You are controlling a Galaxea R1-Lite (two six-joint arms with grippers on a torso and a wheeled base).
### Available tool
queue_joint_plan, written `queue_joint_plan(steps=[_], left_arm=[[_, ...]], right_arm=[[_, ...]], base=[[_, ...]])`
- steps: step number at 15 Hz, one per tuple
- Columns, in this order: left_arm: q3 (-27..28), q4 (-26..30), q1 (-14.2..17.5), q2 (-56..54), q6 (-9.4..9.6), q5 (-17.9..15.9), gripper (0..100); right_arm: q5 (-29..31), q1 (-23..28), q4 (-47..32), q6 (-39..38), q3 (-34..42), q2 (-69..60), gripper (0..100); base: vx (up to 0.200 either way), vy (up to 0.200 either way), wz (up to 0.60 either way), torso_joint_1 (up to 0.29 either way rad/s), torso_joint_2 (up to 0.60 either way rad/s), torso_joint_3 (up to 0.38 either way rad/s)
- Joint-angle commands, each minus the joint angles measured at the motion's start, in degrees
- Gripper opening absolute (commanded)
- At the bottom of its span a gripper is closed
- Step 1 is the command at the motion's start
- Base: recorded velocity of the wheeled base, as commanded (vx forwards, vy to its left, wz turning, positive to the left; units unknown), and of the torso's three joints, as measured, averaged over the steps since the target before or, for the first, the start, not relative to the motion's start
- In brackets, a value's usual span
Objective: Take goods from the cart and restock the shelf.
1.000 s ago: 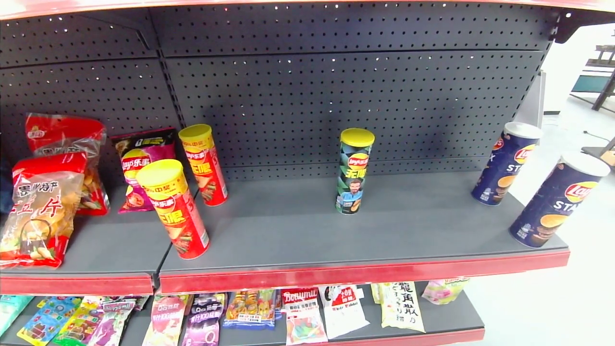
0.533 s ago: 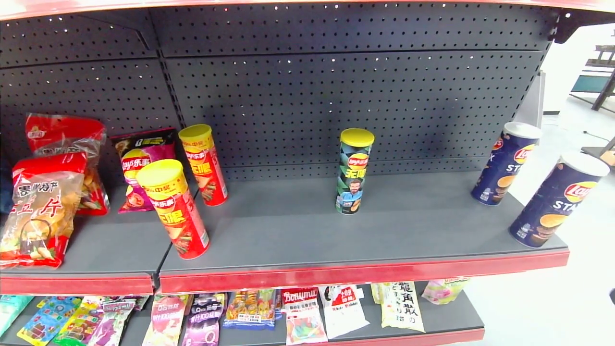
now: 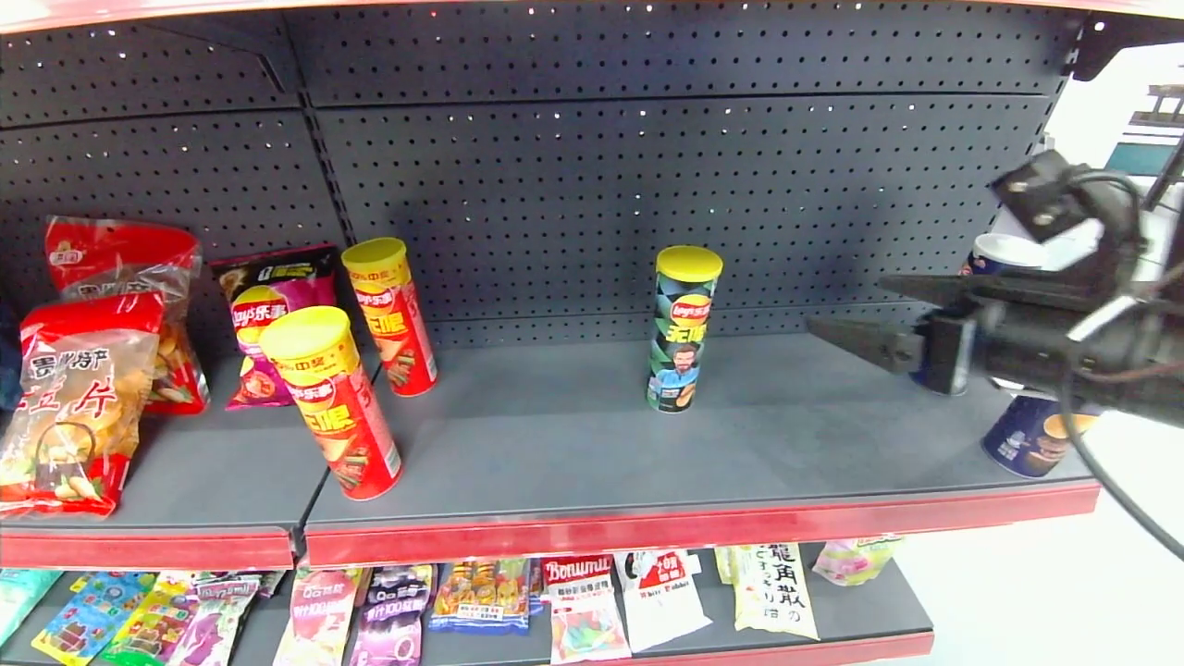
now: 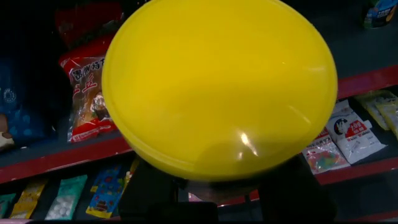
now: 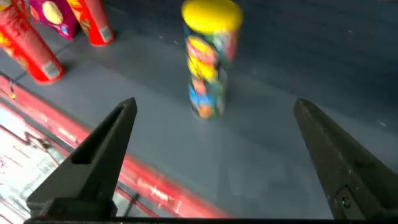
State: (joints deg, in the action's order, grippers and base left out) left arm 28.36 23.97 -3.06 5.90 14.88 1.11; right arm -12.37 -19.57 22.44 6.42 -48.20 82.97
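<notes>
Furthest left, the left gripper point(image 4: 211, 208) is clenched on a yellow-lidded can point(image 4: 217, 87), gripping it low on the body. The can's long axis runs straight toward the wrist camera, so the round lid faces the lens head-on and hides most of the tube. Behind it lie the red front edge of the shelf point(image 3: 592, 444) and the packets below. On the shelf itself, two red snack bags point(image 3: 79, 398) lean at the left end, one in front of the other, with a purple bag point(image 3: 268, 314) propped against the pegboard beside them. Next stand two red cans on their bases, lids up. The front red can point(image 3: 333, 407) is near the shelf's edge and the back red can point(image 3: 390, 319) is close to the pegboard, just beside the purple bag. Alone near the middle of the board, well apart from the red cans, the green can point(image 3: 683, 333) stands upright, its long axis vertical and its yellow lid on top. To its right the right gripper point(image 3: 846, 305) hangs above the shelf with its jaws spread wide and nothing between them, the fingers pointing leftward at the green can without touching it. Behind that arm stand two blue cans point(image 3: 1027, 444), largely hidden, at the shelf's right end. Flat snack packets point(image 3: 583, 610) line the lower shelf.
</notes>
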Motion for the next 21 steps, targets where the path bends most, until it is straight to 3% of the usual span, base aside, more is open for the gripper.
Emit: queue_joint_plan(steps=[1,13,21], left_arm=[[0.30,-0.06,-0.02,0.43,-0.03,0.03,0],[0.21,-0.06,-0.02,0.52,-0.03,1.53,0],[-0.05,-0.06,-0.02,0.60,-0.03,1.53,0]], right_arm=[[-0.55,-4.25,5.51,-0.89,-7.96,18.19,100],[0.33,-2.67,6.12,-3.79,-17.19,29.53,100],[1.48,-2.23,6.03,-3.96,-27.91,37.44,100]], base=[[0.000,0.000,0.00,0.000,0.00,0.000],[0.000,0.000,0.00,0.000,0.00,0.000],[0.000,0.000,0.00,0.000,0.00,0.000]])
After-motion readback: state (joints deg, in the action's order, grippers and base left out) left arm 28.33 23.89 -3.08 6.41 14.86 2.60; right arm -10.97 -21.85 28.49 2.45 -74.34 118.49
